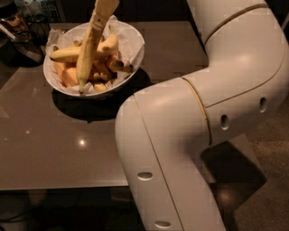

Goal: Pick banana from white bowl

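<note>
The white bowl (137,48) stands at the back left of the table, lined with crinkled paper. My gripper (105,6) is at the top edge of the view, above the bowl, shut on the stem end of the banana (87,54). The long pale banana hangs steeply down from it, its dark tip low over the bowl's front side. I cannot tell whether the tip still touches the fruit below. A thicker yellow banana (67,53) and small stubby orange-yellow bananas (67,76) lie in the bowl behind it.
The bowl stands on a glossy grey-brown table (49,149). My own white arm (203,117) fills the right half of the view. Dark clutter (18,34) sits beyond the table's back left corner. The floor (271,180) shows at the right.
</note>
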